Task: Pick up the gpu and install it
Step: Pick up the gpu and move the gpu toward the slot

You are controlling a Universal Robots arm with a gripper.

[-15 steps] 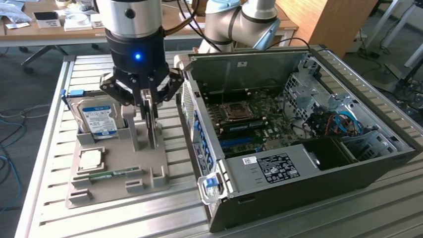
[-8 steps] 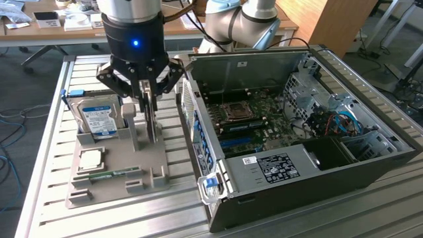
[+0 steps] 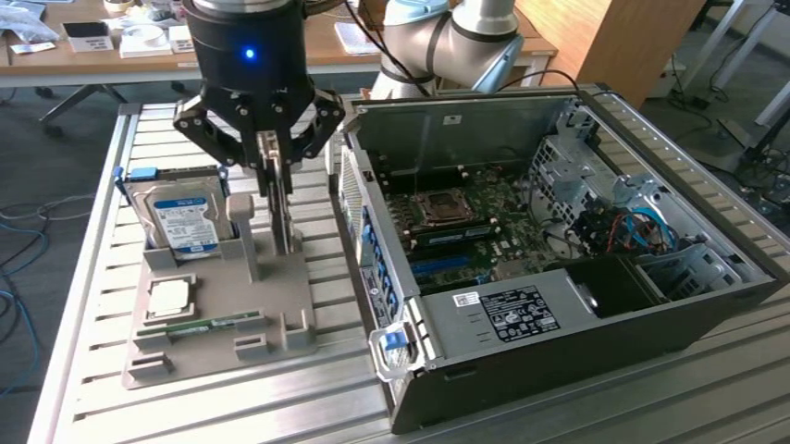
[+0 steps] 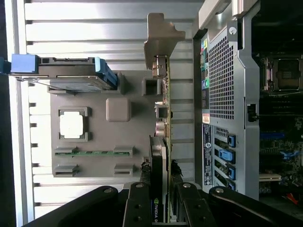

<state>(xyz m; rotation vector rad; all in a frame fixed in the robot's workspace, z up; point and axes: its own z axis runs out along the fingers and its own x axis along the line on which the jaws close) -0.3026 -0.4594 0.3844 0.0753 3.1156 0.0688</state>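
Wrist view shows us the end effector point(image 4: 161, 176) clamped across the gpu point(image 4: 164, 137), which hangs on edge above the grey holder point(image 4: 99, 142) beside the computer case point(image 4: 227, 94). We judge the card light, stiff and fragile, best pinched by its flat faces.

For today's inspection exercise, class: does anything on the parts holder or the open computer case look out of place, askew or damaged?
Nothing stands out. The gpu hangs upright above the grey holder, the hand closed on its edge; the hard drive, processor and memory stick sit squarely in their seats. The case looks undamaged.
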